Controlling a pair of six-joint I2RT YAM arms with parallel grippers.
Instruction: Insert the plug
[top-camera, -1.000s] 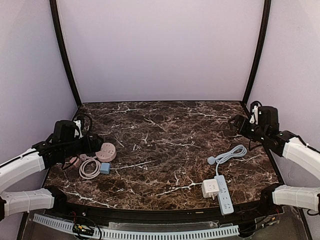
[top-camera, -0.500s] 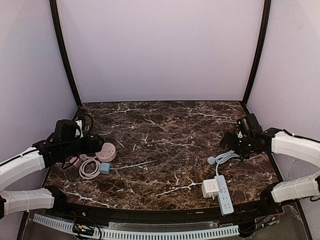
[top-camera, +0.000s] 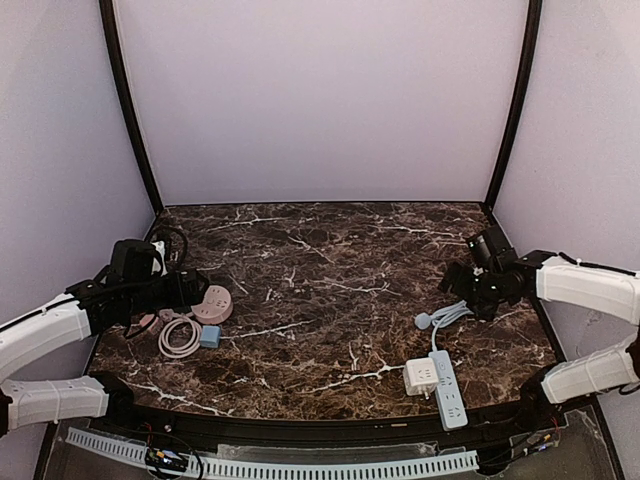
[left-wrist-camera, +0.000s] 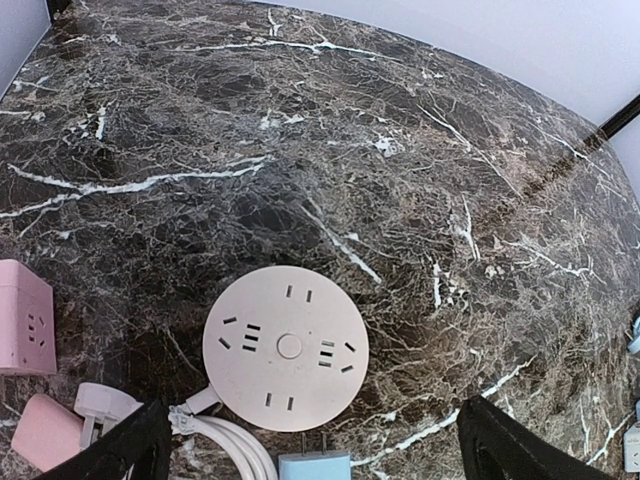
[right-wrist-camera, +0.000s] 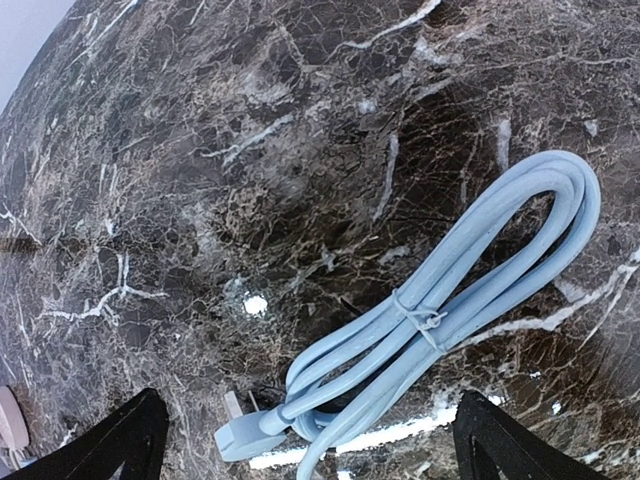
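The right gripper (right-wrist-camera: 308, 442), jaws spread wide and grasping nothing, hangs just above the blue plug (right-wrist-camera: 248, 436). The plug lies flat on the marble table (right-wrist-camera: 150, 150), between the two fingers in the wrist view. Its tied blue cable (right-wrist-camera: 470, 270) runs diagonally away from it, and in the top view the plug end faces the table's middle. The blue power strip (top-camera: 449, 392) lies apart, nearer the front edge. The left gripper (left-wrist-camera: 305, 452), likewise spread and empty, hangs over a round pink socket (left-wrist-camera: 286, 347).
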